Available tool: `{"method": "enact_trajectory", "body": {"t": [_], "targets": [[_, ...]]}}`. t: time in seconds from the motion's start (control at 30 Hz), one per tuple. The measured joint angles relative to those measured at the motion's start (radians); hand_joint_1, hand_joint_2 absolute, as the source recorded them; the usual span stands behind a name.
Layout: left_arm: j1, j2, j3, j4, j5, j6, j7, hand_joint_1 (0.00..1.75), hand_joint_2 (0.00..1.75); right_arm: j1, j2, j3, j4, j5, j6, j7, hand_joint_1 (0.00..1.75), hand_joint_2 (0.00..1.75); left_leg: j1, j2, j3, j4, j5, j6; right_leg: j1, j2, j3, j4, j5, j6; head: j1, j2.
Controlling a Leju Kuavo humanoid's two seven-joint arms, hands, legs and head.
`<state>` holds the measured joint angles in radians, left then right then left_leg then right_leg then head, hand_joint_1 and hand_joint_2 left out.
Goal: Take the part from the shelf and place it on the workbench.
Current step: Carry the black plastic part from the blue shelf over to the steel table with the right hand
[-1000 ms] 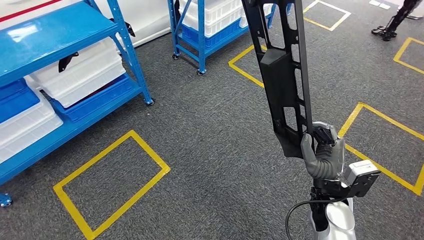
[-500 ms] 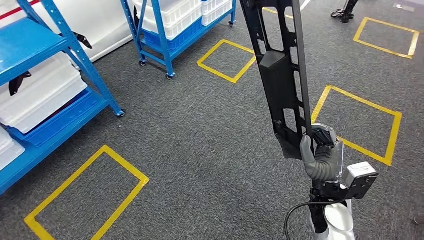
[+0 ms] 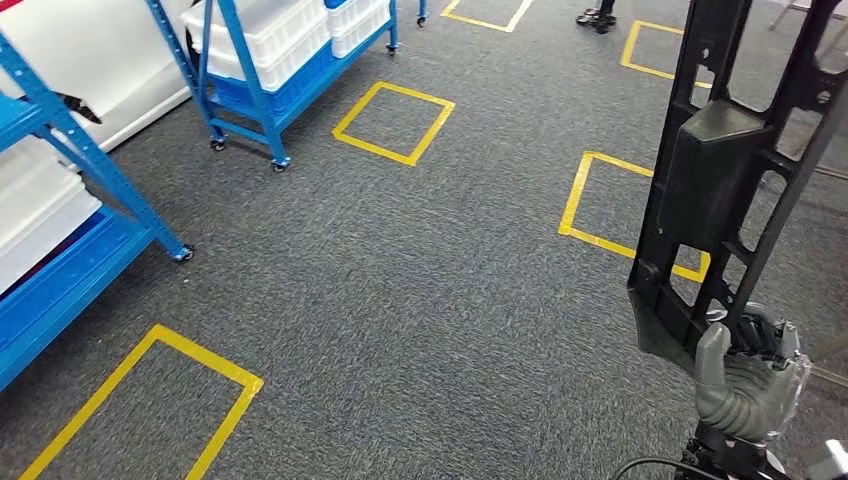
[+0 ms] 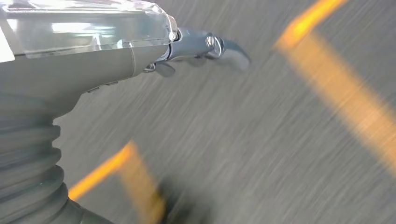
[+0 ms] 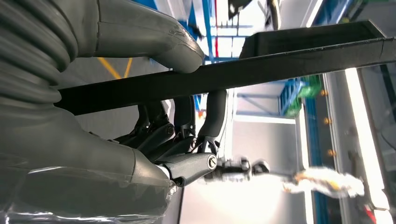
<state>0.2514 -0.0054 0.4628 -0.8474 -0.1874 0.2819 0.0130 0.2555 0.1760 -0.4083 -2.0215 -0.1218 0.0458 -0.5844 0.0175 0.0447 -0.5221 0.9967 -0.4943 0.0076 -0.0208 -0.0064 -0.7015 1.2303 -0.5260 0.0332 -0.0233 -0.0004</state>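
Whole head view has swung since a second ago: the blue shelf (image 3: 60, 215) that sat large at 9–10 o'clock is now cut down to a corner at the left edge, the second shelf (image 3: 270, 60) on castors has slid from 12 up to 11 o'clock, and the yellow floor squares (image 3: 392, 122) have drifted left across the carpet (image 3: 400, 300). That reads as the camera turning with the body, not as things shifting. The part (image 3: 715, 180), a long black frame with cut-outs and a raised block at its middle, stands near upright and has crossed from centre-right to the 3 o'clock edge, now looming larger and leaning slightly the other way. Right hand (image 3: 748, 378) grips it at its lower end at 4–5 o'clock; in the right wrist view the thumb (image 5: 168, 39) lies on one side of the part's edge and the dark fingers (image 5: 212, 116) curl round the other, pinching the rail between them. Left hand (image 4: 116, 51) hangs over blurred carpet and yellow tape; one curved fingertip juts out and nothing is in it, but whether the other fingers are spread or folded I cannot tell. Feet of a person (image 3: 596, 16) at 1 o'clock, far off. Judgement: pick from the shelf is done, the robot is mid-turn away from it, carry phase under way. No workbench in sight, so more turning or walking is likely needed. Risk: a tall load held low, so sway in the turn could lever it in the grip.
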Motion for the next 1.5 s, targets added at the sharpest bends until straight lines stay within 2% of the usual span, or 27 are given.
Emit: {"method": "enact_trajectory", "body": {"t": [0.1, 0.13, 0.2, 0.23, 0.3, 0.33, 0.4, 0.43, 0.47, 0.5, 0.57, 0.63, 0.7, 0.77, 0.87, 0.93, 0.97, 1.03, 1.07, 1.13, 1.17, 1.23, 1.3, 1.37, 1.43, 1.47, 1.5], "targets": [[-0.079, 0.091, 0.050, 0.246, -0.015, 0.043, -0.108, 0.00, 1.75, -0.007, 0.008, -0.004, -0.021, 0.054, -0.053, 0.007, 1.66, 1.75, -0.006, 0.054, 0.019, 0.004, -0.021, -0.024, -0.007, -0.064, 0.087, -0.163, 0.059, 0.004, -0.001, 0.000], [-0.105, 0.109, 0.058, 0.306, -0.021, 0.051, -0.105, 0.00, 1.75, -0.009, 0.006, 0.006, -0.023, 0.064, -0.084, 0.007, 1.66, 1.75, -0.008, 0.067, 0.024, 0.004, -0.025, -0.031, -0.003, -0.070, 0.093, -0.176, 0.060, -0.003, -0.001, 0.000], [-0.147, 0.128, 0.070, 0.397, -0.028, 0.057, -0.096, 0.00, 1.75, -0.010, 0.002, 0.026, -0.029, 0.073, -0.125, 0.006, 1.66, 1.75, -0.003, 0.086, 0.034, 0.001, -0.029, -0.045, 0.003, -0.045, 0.092, -0.178, 0.062, -0.021, -0.002, 0.000], [-0.161, 0.134, 0.073, 0.428, -0.030, 0.059, -0.092, 0.00, 1.75, -0.008, 0.000, 0.033, -0.034, 0.074, -0.135, 0.005, 1.66, 1.75, 0.000, 0.075, 0.037, 0.006, -0.037, -0.051, 0.004, -0.034, 0.093, -0.182, 0.065, -0.029, -0.002, 0.000], [-0.177, 0.146, 0.077, 0.480, -0.036, 0.060, -0.085, 0.00, 1.75, -0.006, -0.002, 0.048, -0.043, 0.071, -0.148, 0.003, 1.66, 1.75, 0.007, 0.019, 0.017, 0.064, -0.082, -0.057, 0.003, -0.011, 0.094, -0.190, 0.071, -0.044, -0.002, 0.000], [-0.181, 0.153, 0.079, 0.502, -0.038, 0.061, -0.081, 0.00, 1.75, -0.005, -0.003, 0.056, -0.047, 0.068, -0.154, 0.002, 1.66, 1.75, 0.008, -0.014, -0.011, 0.125, -0.117, -0.057, 0.005, 0.000, 0.093, -0.191, 0.072, -0.049, -0.002, 0.000], [-0.185, 0.161, 0.083, 0.537, -0.042, 0.063, -0.076, 0.00, 1.75, -0.001, -0.005, 0.069, -0.049, 0.061, -0.162, 0.001, 1.66, 1.75, 0.005, -0.036, -0.077, 0.256, -0.170, -0.053, 0.012, 0.027, 0.093, -0.191, 0.072, -0.054, -0.002, 0.000], [-0.187, 0.163, 0.083, 0.550, -0.042, 0.063, -0.075, 0.00, 1.75, 0.002, -0.006, 0.073, -0.050, 0.059, -0.165, 0.001, 1.66, 1.75, 0.004, -0.039, -0.097, 0.287, -0.169, -0.050, 0.015, 0.042, 0.094, -0.190, 0.071, -0.056, -0.002, 0.000], [-0.189, 0.164, 0.083, 0.561, -0.042, 0.063, -0.075, 0.00, 1.75, 0.005, -0.007, 0.077, -0.050, 0.056, -0.166, 0.001, 1.66, 1.75, 0.003, -0.041, -0.100, 0.276, -0.147, -0.045, 0.019, 0.057, 0.095, -0.190, 0.071, -0.056, -0.002, 0.000], [-0.192, 0.166, 0.083, 0.570, -0.043, 0.063, -0.074, 0.00, 1.75, 0.007, -0.008, 0.080, -0.050, 0.055, -0.167, 0.001, 1.66, 1.75, 0.002, -0.048, -0.084, 0.227, -0.107, -0.039, 0.021, 0.071, 0.097, -0.189, 0.070, -0.057, -0.002, 0.000], [-0.196, 0.171, 0.084, 0.583, -0.042, 0.063, -0.075, 0.00, 1.75, 0.007, -0.009, 0.085, -0.051, 0.054, -0.169, 0.001, 1.66, 1.75, -0.001, -0.089, -0.034, 0.094, -0.036, -0.025, 0.024, 0.097, 0.100, -0.187, 0.070, -0.056, -0.002, 0.000], [-0.199, 0.178, 0.088, 0.593, -0.041, 0.062, -0.079, 0.00, 1.75, 0.005, -0.011, 0.092, -0.051, 0.054, -0.171, 0.001, 1.66, 1.75, -0.004, -0.121, -0.009, 0.027, -0.015, -0.017, 0.021, 0.121, 0.095, -0.186, 0.073, -0.049, -0.002, 0.000], [-0.204, 0.182, 0.094, 0.598, -0.038, 0.060, -0.085, 0.00, 1.75, 0.005, -0.014, 0.100, -0.051, 0.054, -0.174, 0.001, 1.66, 1.75, -0.009, -0.109, -0.003, 0.016, -0.013, -0.012, 0.015, 0.145, 0.089, -0.189, 0.079, -0.035, -0.002, 0.000], [-0.212, 0.184, 0.098, 0.601, -0.037, 0.058, -0.090, 0.00, 1.75, 0.005, -0.016, 0.107, -0.051, 0.056, -0.179, 0.000, 1.66, 1.75, -0.008, -0.084, 0.005, -0.001, -0.001, -0.002, 0.016, 0.118, 0.081, -0.175, 0.070, -0.025, -0.002, 0.000], [-0.214, 0.184, 0.100, 0.607, -0.038, 0.052, -0.092, 0.00, 1.75, 0.000, -0.024, 0.121, -0.051, 0.067, -0.195, -0.001, 1.66, 1.75, -0.008, -0.043, 0.011, -0.017, 0.008, 0.009, 0.017, 0.029, 0.014, -0.033, -0.015, -0.015, -0.001, 0.000], [-0.214, 0.184, 0.103, 0.612, -0.040, 0.048, -0.090, 0.00, 1.75, 0.000, -0.030, 0.132, -0.048, 0.072, -0.203, -0.001, 1.66, 1.75, -0.009, -0.015, 0.009, -0.017, 0.007, 0.010, 0.007, 0.016, -0.034, 0.068, -0.052, -0.007, -0.001, 0.000], [-0.215, 0.184, 0.104, 0.614, -0.040, 0.046, -0.088, 0.00, 1.75, 0.001, -0.034, 0.136, -0.047, 0.072, -0.207, -0.001, 1.66, 1.75, -0.009, -0.001, 0.010, -0.017, 0.006, 0.008, 0.002, 0.012, -0.033, 0.071, -0.044, -0.002, -0.001, 0.000], [-0.217, 0.183, 0.105, 0.617, -0.041, 0.043, -0.084, 0.00, 1.75, 0.001, -0.041, 0.139, -0.045, 0.072, -0.213, -0.001, 1.66, 1.75, -0.007, 0.022, 0.013, -0.014, 0.001, 0.001, -0.006, -0.009, 0.028, -0.032, 0.013, 0.005, -0.001, 0.000], [-0.217, 0.184, 0.106, 0.618, -0.041, 0.042, -0.083, 0.00, 1.75, 0.000, -0.044, 0.140, -0.045, 0.072, -0.214, -0.001, 1.66, 1.75, -0.008, 0.033, 0.016, -0.011, -0.004, -0.004, -0.005, -0.034, 0.067, -0.101, 0.037, 0.005, -0.001, 0.000], [-0.217, 0.185, 0.107, 0.619, -0.042, 0.041, -0.082, 0.00, 1.75, -0.002, -0.048, 0.144, -0.044, 0.072, -0.214, -0.001, 1.66, 1.75, -0.011, 0.052, 0.020, -0.005, -0.013, -0.017, -0.001, -0.065, 0.113, -0.185, 0.057, -0.005, -0.001, 0.000], [-0.218, 0.187, 0.107, 0.620, -0.042, 0.041, -0.081, 0.00, 1.75, -0.002, -0.050, 0.147, -0.044, 0.072, -0.214, -0.001, 1.66, 1.75, -0.013, 0.061, 0.023, -0.004, -0.016, -0.023, 0.004, -0.066, 0.114, -0.192, 0.055, -0.012, -0.001, 0.000], [-0.223, 0.187, 0.107, 0.621, -0.042, 0.041, -0.080, 0.00, 1.75, -0.001, -0.052, 0.150, -0.044, 0.073, -0.214, -0.001, 1.66, 1.75, -0.010, 0.075, 0.030, -0.004, -0.021, -0.035, 0.005, -0.041, 0.111, -0.195, 0.059, -0.026, -0.002, 0.000], [-0.227, 0.187, 0.107, 0.622, -0.042, 0.041, -0.079, 0.00, 1.75, -0.002, -0.052, 0.152, -0.045, 0.074, -0.214, -0.001, 1.66, 1.75, -0.003, 0.037, 0.018, 0.032, -0.052, -0.043, 0.002, -0.019, 0.111, -0.200, 0.063, -0.041, -0.002, 0.000], [-0.225, 0.187, 0.107, 0.624, -0.042, 0.041, -0.079, 0.00, 1.75, -0.004, -0.052, 0.157, -0.045, 0.075, -0.214, -0.001, 1.66, 1.75, 0.000, -0.020, -0.036, 0.152, -0.118, -0.044, 0.005, 0.003, 0.110, -0.202, 0.065, -0.052, -0.002, 0.000], [-0.221, 0.186, 0.107, 0.626, -0.042, 0.040, -0.077, 0.00, 1.75, -0.005, -0.052, 0.160, -0.045, 0.077, -0.215, -0.001, 1.66, 1.75, 0.000, -0.038, -0.102, 0.282, -0.164, -0.042, 0.011, 0.030, 0.109, -0.202, 0.066, -0.057, -0.002, 0.000], [-0.221, 0.185, 0.107, 0.627, -0.042, 0.039, -0.075, 0.00, 1.75, -0.005, -0.053, 0.160, -0.044, 0.081, -0.219, 0.000, 1.66, 1.75, 0.000, -0.040, -0.117, 0.303, -0.159, -0.039, 0.013, 0.044, 0.110, -0.201, 0.066, -0.057, -0.002, 0.000], [-0.221, 0.184, 0.107, 0.628, -0.042, 0.038, -0.073, 0.00, 1.75, -0.005, -0.054, 0.162, -0.044, 0.090, -0.224, 0.002, 1.66, 1.75, 0.000, -0.043, -0.111, 0.280, -0.131, -0.036, 0.015, 0.059, 0.112, -0.201, 0.066, -0.058, -0.002, 0.000]]}}
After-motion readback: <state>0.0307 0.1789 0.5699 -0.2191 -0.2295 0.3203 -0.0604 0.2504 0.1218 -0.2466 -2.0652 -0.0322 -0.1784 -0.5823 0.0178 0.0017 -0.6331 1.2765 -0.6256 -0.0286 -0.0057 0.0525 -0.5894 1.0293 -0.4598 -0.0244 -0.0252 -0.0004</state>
